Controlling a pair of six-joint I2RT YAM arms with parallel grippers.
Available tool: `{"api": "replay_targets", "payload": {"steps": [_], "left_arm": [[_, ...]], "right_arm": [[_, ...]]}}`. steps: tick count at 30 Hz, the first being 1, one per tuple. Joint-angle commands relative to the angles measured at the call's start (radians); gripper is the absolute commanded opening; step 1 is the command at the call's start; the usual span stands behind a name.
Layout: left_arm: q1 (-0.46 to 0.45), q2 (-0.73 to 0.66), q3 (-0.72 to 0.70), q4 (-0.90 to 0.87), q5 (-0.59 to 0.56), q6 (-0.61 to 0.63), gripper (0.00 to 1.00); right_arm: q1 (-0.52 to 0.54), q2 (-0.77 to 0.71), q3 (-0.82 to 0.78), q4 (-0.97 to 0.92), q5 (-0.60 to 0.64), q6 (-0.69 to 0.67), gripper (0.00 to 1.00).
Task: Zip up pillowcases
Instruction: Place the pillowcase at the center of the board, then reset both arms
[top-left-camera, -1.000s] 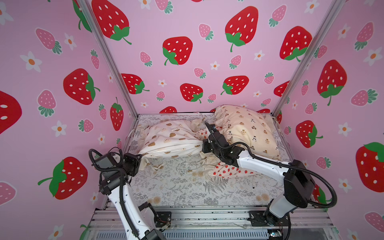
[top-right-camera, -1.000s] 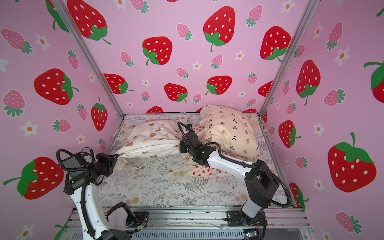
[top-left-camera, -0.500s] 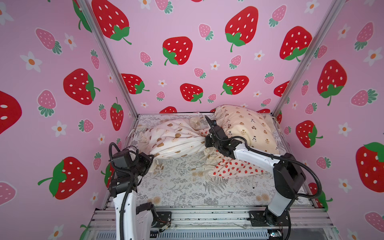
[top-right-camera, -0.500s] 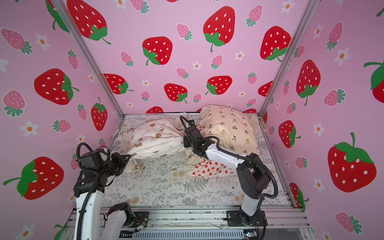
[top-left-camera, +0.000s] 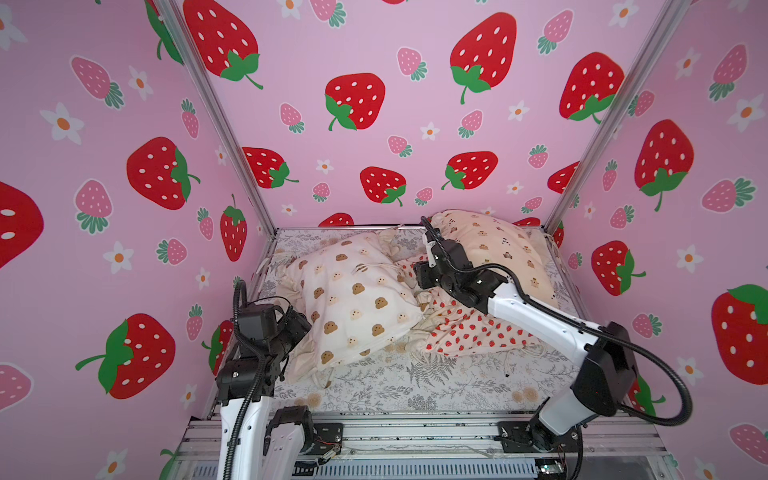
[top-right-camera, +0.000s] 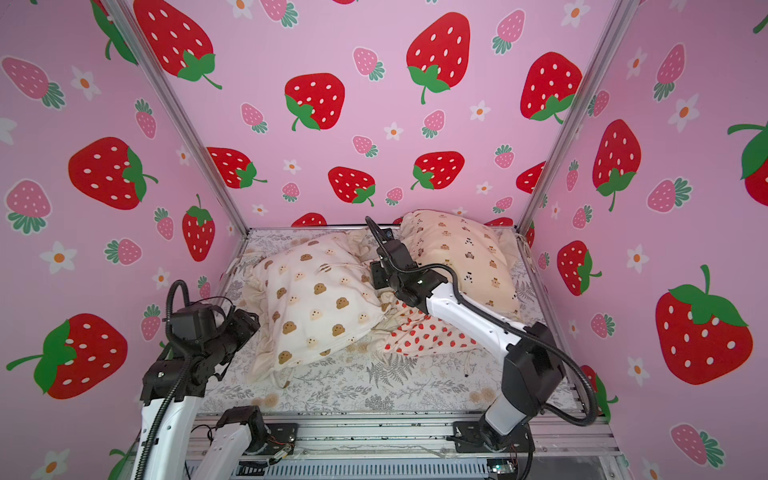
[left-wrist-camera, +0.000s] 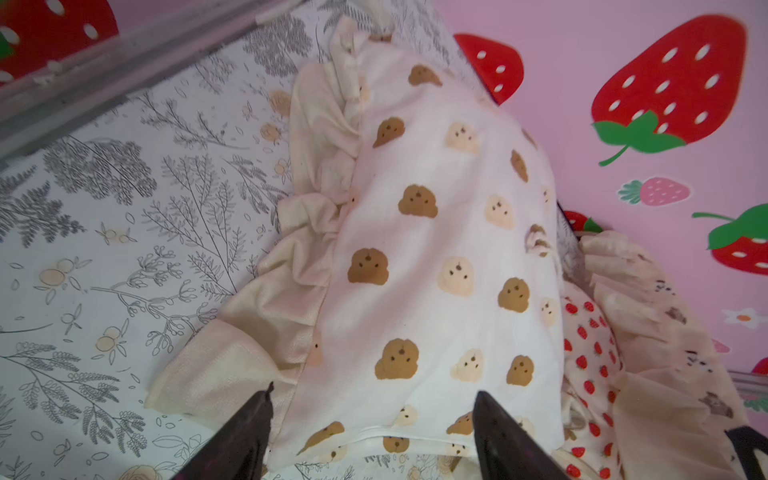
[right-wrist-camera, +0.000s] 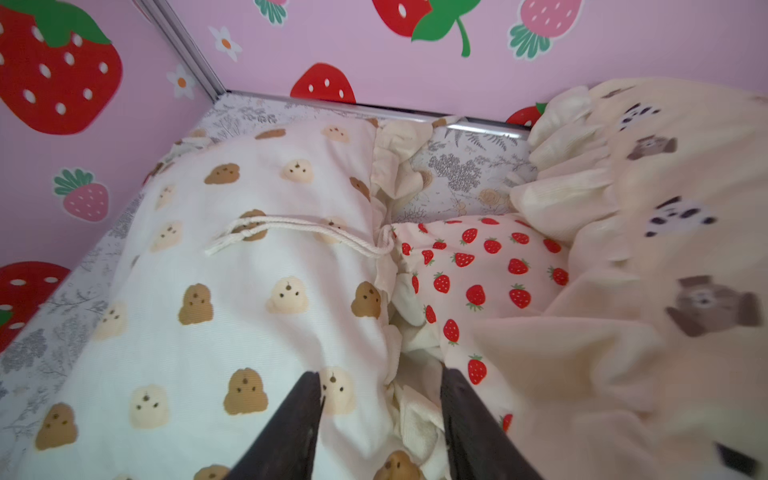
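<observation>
The white pillowcase with brown bear blobs (top-left-camera: 353, 299) (top-right-camera: 316, 303) lies plump on the left half of the bed, with a white cord (right-wrist-camera: 299, 232) across it. Right of it lies the strawberry pillowcase (top-left-camera: 469, 332) (right-wrist-camera: 490, 266). The cream pillowcase with tiny bears and pandas (top-left-camera: 494, 249) (right-wrist-camera: 665, 249) is propped at the back right. My left gripper (left-wrist-camera: 374, 392) (top-left-camera: 301, 326) is open, its jaws wide apart on either side of the bear-blob pillowcase's near end (left-wrist-camera: 436, 249). My right gripper (right-wrist-camera: 380, 374) (top-left-camera: 417, 274) is open over the frill between the bear-blob and strawberry pillowcases.
A grey fern-print sheet (top-left-camera: 415, 386) covers the bed. Pink strawberry walls close it in on three sides, with metal posts (top-left-camera: 232, 137) in the back corners. A metal rail (top-left-camera: 415, 432) with the arm bases runs along the front.
Both grippers have gone from shut to open and let go of the bear-blob pillowcase, which has slackened and settled. My left arm has moved in toward it.
</observation>
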Motion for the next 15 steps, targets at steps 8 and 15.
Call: {"api": "replay_targets", "payload": {"steps": [8,15], "left_arm": [[-0.016,0.148,0.029,0.181,-0.242,0.129,0.96],[-0.076,0.162,-0.241,0.583,-0.434,0.269,0.96]], "right_arm": [[-0.248,-0.403,-0.146,-0.282,0.338,-0.011,1.00],[-0.599,-0.618,-0.607,-0.042,0.502,-0.060,1.00]]}}
